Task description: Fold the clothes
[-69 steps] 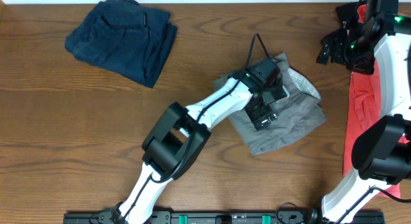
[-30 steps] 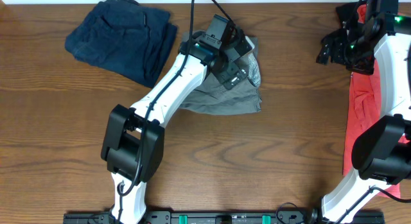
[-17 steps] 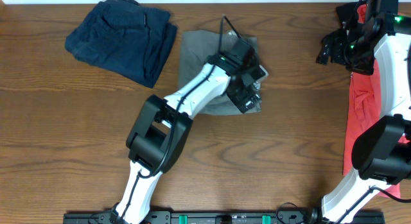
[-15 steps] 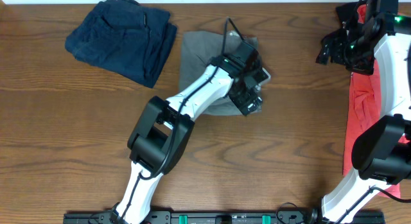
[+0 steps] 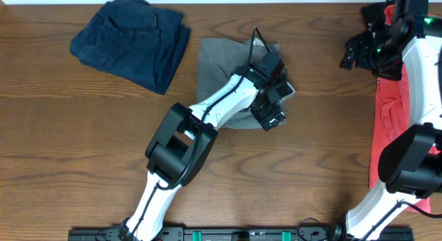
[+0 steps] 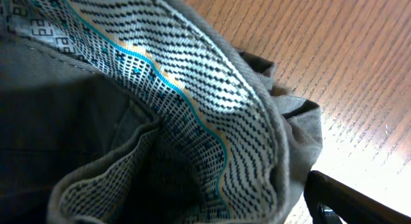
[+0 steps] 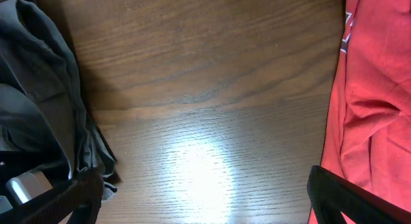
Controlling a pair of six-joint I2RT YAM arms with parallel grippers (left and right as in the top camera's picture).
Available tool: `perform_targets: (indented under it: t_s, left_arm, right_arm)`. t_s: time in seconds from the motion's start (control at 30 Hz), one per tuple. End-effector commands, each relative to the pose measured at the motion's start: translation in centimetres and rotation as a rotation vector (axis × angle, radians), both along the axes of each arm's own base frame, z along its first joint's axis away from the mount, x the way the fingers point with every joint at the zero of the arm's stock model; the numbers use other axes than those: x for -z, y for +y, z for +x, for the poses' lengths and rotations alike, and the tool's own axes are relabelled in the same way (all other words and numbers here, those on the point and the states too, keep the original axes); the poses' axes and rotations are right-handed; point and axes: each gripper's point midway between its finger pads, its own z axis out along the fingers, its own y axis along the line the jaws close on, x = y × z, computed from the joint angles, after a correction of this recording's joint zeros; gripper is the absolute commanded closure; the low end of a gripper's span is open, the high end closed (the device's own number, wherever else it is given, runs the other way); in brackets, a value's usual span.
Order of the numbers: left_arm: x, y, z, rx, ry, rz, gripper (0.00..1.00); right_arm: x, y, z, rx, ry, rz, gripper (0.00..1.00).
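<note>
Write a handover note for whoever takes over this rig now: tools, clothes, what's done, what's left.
Left tool: open, at the grey shorts' right edge, gripping nothing.
Right tool: open, empty, above the table near the red garment.
Done: navy garment folded at the back left; grey shorts beside it still being worked on.
Left: the red garment, spread along the right edge, looks unfolded.
</note>
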Motion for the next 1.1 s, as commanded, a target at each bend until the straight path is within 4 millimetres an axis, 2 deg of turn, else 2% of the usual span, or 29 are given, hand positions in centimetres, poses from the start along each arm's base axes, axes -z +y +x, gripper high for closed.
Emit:
perform_targets:
  t_s: [0.0,0.03,0.07,0.1,0.13,0.17,0.33,0.37,0.43,0.57,0.67,0.73,0.93,1.07]
  left_arm:
    - [5.3,1.0,-1.1,0.007,0.06,0.084,0.05]
    - [5.6,1.2,-0.6,0.001,0.035,0.103,0.14]
    - [5.8,1.6,-0.2,-0.006,0.012,0.127,0.29]
    - [6.1,2.0,0.3,-0.013,-0.012,0.156,0.5]
    - [6.3,2.6,0.8,-0.021,-0.039,0.188,0.62]
    - [6.3,3.0,1.1,-0.028,-0.06,0.212,0.67]
    - [6.4,3.1,1.6,-0.033,-0.086,0.222,0.67]
    - [6.4,3.0,1.6,-0.031,-0.087,0.221,0.71]
    - [6.4,2.8,1.5,-0.028,-0.089,0.22,0.93]
    - [5.0,3.3,2.6,-0.06,-0.124,0.231,0.94]
    - [1.3,4.5,4.3,-0.128,-0.18,0.25,0.94]
    - [-2.2,5.5,5.6,-0.173,-0.228,0.243,0.94]
    - [-16.3,10.2,10.0,-0.347,-0.468,0.114,0.94]
    - [-23.5,14.6,11.9,-0.436,-0.619,0.037,0.94]
  right_arm:
    - [0.0,-0.3,-0.2,0.02,0.0,0.011,0.01]
    - [0.0,-0.3,-0.2,0.02,-0.001,0.011,0.01]
    - [0.0,-0.3,-0.2,0.02,-0.001,0.011,0.01]
    - [0.0,-0.3,-0.2,0.02,-0.001,0.011,0.01]
    - [0.0,-0.3,-0.2,0.02,-0.001,0.011,0.01]
    - [0.0,-0.3,-0.2,0.02,-0.001,0.011,0.01]
    - [0.0,-0.3,-0.2,0.021,-0.001,0.011,0.01]
    - [0.0,-0.3,-0.2,0.021,-0.001,0.011,0.01]
    - [0.0,-0.3,-0.2,0.02,0.0,0.011,0.01]
    - [0.0,-0.3,-0.2,0.02,0.0,0.011,0.01]
    - [0.0,-0.3,-0.2,0.02,0.0,0.011,0.01]
    - [0.0,-0.3,-0.1,0.02,-0.002,0.011,0.01]
    - [-0.1,-0.1,0.1,0.022,-0.012,0.021,0.01]
    - [-0.1,-0.1,0.1,0.021,-0.014,0.022,0.01]
